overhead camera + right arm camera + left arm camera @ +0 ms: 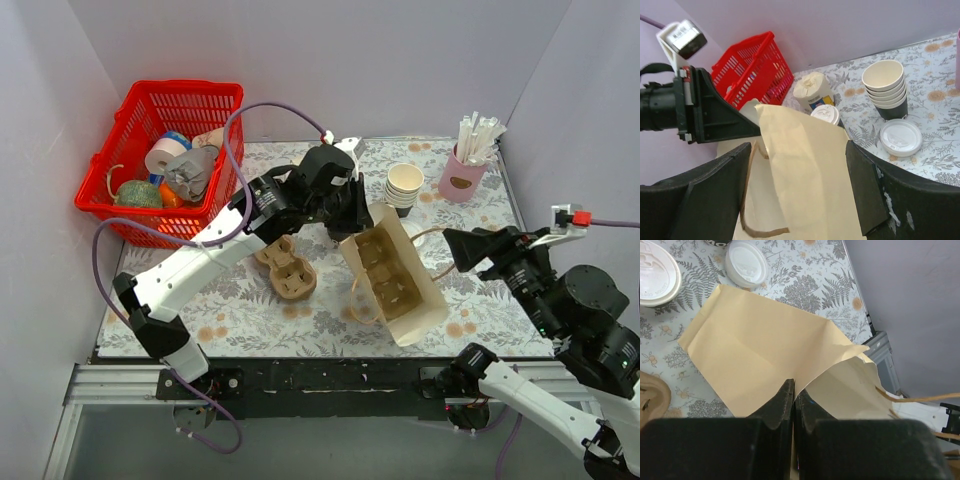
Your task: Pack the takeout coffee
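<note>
The takeout coffee [826, 114], a small dark grey cup with a flat white lid, stands behind the tan paper bag [810, 170]. It also shows at the left edge of the left wrist view [655, 272]. The left arm hides it in the top view. The bag [395, 285] stands open mid-table with a cardboard cup carrier [385, 270] inside. My left gripper [794, 387] [350, 215] is shut on the bag's rim. My right gripper [797, 150] [452, 250] is open and empty, just right of the bag and above its edge.
A loose white lid [901, 137] [746, 262] lies by a stack of lidless cups [405, 185] [885, 87]. A cream jar [812, 90] stands behind the coffee. A pink straw holder [463, 172] is at the back right and a red basket [215, 105] at the back left. Brown carriers [285, 268] lie left of the bag.
</note>
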### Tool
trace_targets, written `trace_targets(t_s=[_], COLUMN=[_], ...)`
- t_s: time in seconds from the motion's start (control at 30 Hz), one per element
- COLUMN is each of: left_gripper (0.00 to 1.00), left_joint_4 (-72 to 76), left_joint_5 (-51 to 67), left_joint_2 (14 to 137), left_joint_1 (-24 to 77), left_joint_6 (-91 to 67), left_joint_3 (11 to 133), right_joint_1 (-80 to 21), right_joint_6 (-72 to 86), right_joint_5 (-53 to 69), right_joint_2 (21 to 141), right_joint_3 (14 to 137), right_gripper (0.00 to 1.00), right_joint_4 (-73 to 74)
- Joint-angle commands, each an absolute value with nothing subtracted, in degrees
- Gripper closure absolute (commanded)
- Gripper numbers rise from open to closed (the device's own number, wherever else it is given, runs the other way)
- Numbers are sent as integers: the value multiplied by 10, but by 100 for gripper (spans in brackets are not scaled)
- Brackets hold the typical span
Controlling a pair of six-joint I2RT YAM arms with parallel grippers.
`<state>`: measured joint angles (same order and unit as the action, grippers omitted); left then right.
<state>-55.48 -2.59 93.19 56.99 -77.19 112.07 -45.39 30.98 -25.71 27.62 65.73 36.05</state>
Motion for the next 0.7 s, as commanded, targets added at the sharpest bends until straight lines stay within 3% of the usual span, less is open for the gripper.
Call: trace_targets(t_s=[0.0, 0.3, 0.43, 0.47, 0.53, 0.57, 0.6, 0.67], left_gripper=[100, 100, 99, 90, 86, 79, 65, 54], left_joint_4=[-562, -494, -507, -530, -550, -559, -560, -555], left_joint_5=[-1, -15, -61, -74, -100, -108, -113, -120], left_joint_2=[927, 870, 878, 886, 903, 907, 907, 903], left_joint_1=[582, 607, 607, 606, 607, 607, 607, 606], left_joint_6=[-773, -744, -793, -802, -811, -815, -816, -813], left_joint_3=[1122, 984, 961, 975, 985, 987, 985, 985], right_joint_1=[-455, -454, -454, -454, -454, -454, -454, -454], right_joint_6=[309, 194, 221, 222, 234, 234, 233, 237], right_joint_5=[-289, -165, -226, -233, -240, -236, -236, -250], right_joint_2=[244, 213, 249, 259, 285, 290, 294, 308], right_joint_3=[682, 647, 675, 682, 697, 698, 698, 708], right_gripper=[16, 16, 16, 16, 16, 16, 16, 16], right_joint_4=[316, 208, 278, 292, 314, 315, 312, 320])
